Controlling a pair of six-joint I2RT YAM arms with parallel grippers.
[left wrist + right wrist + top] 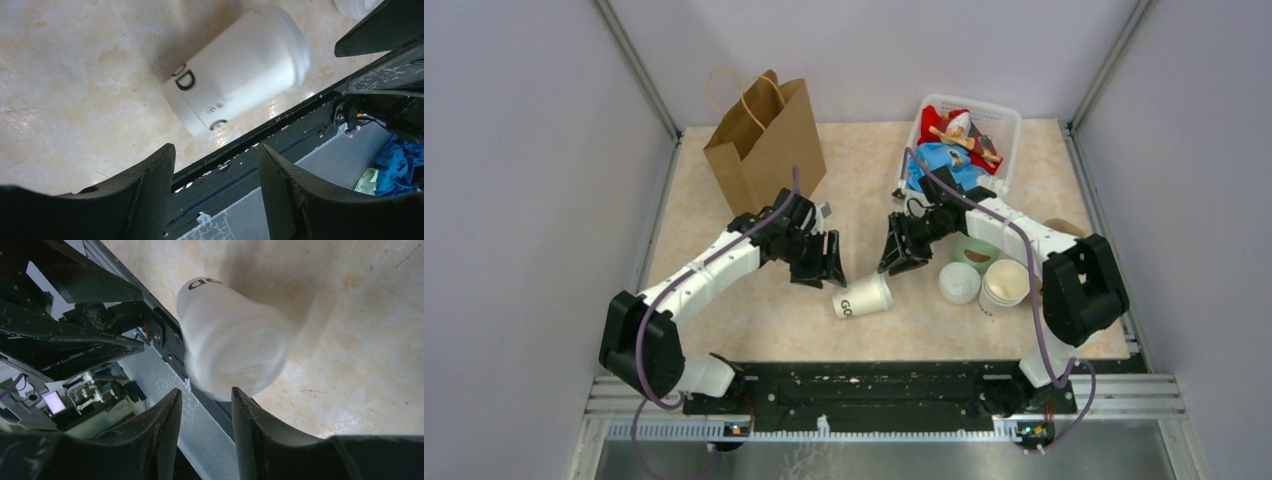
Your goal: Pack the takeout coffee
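The surface (754, 310) carries the takeout coffee (864, 297), which lies tipped on its side, its narrow base turned to the left and its wide end to the right. As a paper cup it is judged light and thin-walled, so it is easily dented if squeezed hard, and its smooth round side is likely to roll or slip away when nudged. The wide end seems to be capped by a lid, though blur leaves that unsure, and whether liquid is inside cannot be told. A gentle hold across the middle of the body, below the rim where the wall is stiffened, is judged best, and the cup is to be stood upright before it is packed.

Well beyond the cup to its far left, a brown paper bag (764, 140) stands open. It is taken as the likely place for packing. Beyond the cup to the far right, a white basket (1009, 115) of cloth things is seen, well apart. The left claw (216, 160) is held spread and empty just beyond the cup's base end. The right claw (205, 395) is likewise parted and empty by the wide end. Right of the cup a stack of cups (1006, 285) stands, and between it and the cup a loose lid (959, 285) lies, near enough to be knocked.
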